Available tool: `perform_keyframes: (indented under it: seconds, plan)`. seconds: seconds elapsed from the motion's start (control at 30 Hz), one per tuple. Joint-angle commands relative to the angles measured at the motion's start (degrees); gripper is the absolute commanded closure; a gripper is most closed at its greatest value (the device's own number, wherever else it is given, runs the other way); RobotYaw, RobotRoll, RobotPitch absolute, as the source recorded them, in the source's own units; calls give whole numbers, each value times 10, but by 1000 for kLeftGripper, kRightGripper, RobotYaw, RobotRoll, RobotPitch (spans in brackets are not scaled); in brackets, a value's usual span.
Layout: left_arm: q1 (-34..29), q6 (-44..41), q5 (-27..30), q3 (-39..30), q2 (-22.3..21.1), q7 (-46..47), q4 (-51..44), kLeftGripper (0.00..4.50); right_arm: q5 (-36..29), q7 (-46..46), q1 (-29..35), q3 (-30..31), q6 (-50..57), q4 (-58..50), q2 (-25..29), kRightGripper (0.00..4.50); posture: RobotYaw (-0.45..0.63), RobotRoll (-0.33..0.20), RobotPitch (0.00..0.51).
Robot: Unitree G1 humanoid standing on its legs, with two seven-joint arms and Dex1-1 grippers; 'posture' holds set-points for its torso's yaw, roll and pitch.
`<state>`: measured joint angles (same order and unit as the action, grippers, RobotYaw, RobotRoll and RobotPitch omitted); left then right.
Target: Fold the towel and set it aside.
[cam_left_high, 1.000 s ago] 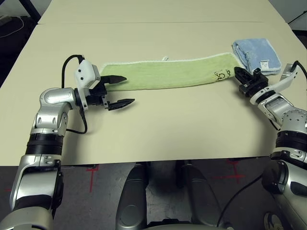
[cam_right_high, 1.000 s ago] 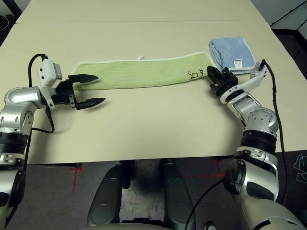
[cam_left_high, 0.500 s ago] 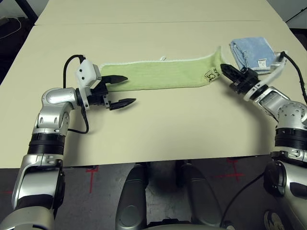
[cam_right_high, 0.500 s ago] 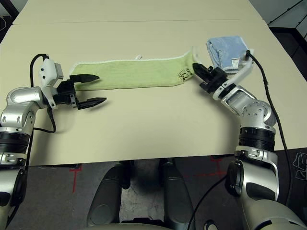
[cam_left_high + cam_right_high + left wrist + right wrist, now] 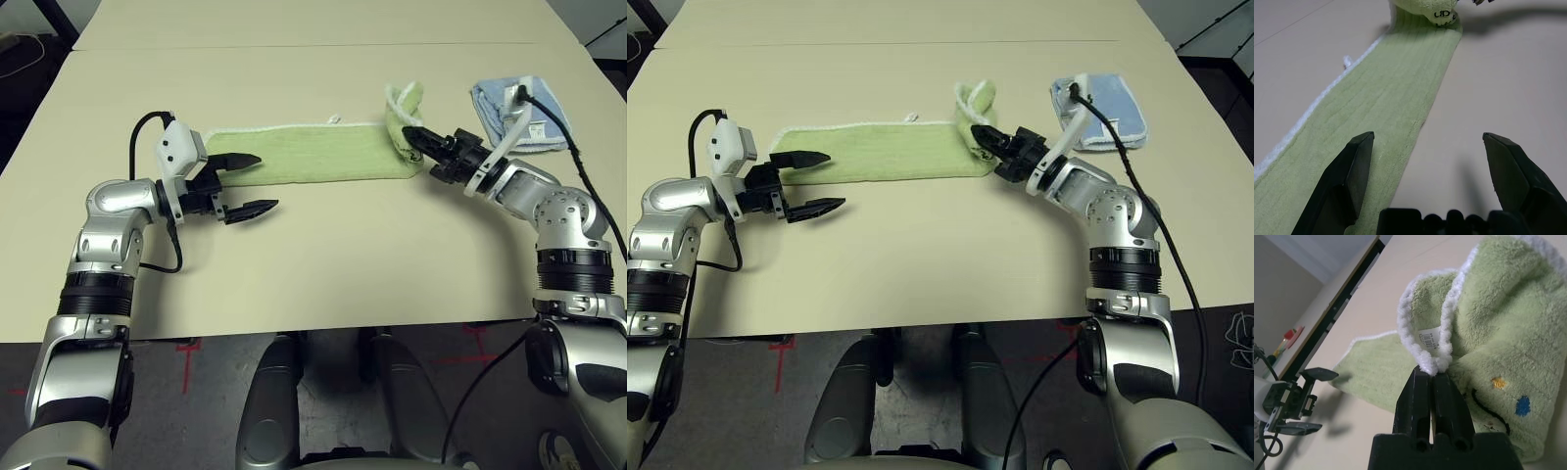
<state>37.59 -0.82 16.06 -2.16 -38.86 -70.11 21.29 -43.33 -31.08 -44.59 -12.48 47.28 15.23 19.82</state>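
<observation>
The towel lies flat on the surface. Its 3 o'clock end is lifted, clamped in the right pincer. The left pincer gapes wide at its 9 o'clock end.

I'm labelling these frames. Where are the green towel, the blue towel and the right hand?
Green towel (image 5: pixel 304 155): left eye view, on its flat middle stretch.
Blue towel (image 5: pixel 547 110): left eye view, on its bare right part.
Right hand (image 5: pixel 411 135): left eye view, at the fingertips pinching the green towel's lifted end.
</observation>
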Motion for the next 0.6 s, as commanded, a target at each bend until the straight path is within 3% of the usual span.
perform_keyframes:
  seconds: [0.03, 0.3, 0.6]
  plan:
    - [-7, -3, 6, -2, -2, -1, -11, 0, 10, 2, -4, 17, 18, -23, -3, 4462, 13, 0, 255]
    - [-9, -5, 7, -2, -2, 0, -15, 0, 26, 29, -10, 46, 37, -39, -38, 4462, 23, 0, 252]
    - [-14, -8, 6, -3, -6, 1, -24, 0, 61, 48, 1, 68, 57, -46, -44, 4462, 28, 0, 249]
